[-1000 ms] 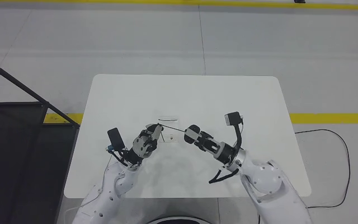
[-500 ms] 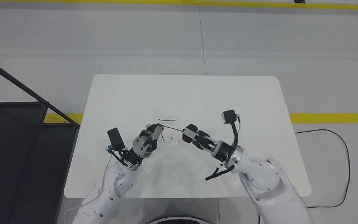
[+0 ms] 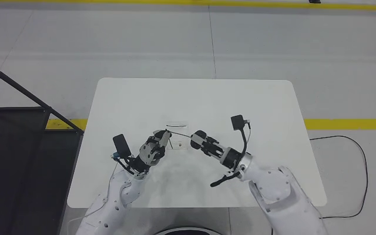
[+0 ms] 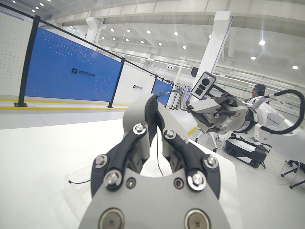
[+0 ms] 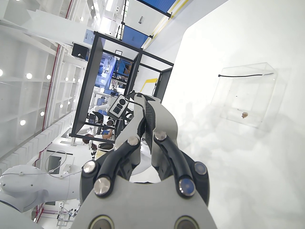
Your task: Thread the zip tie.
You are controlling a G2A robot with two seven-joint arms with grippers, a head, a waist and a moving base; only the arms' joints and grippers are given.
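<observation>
The left gripper (image 4: 156, 117) is clenched on a thin black plastic zip tie (image 4: 157, 153), held above the white table (image 3: 247, 106). The right gripper (image 5: 143, 113) pinches another zip tie. Nearby, a clear plastic box (image 5: 262, 91) bears a third black tie (image 5: 243, 75). Blue wall panels (image 4: 71, 55) carry black lettering.

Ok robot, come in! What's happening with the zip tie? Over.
Both shut: left gripper and right gripper each pinch a zip tie. Both ties are held above the table. A clear box with a third tie sits close by.
</observation>
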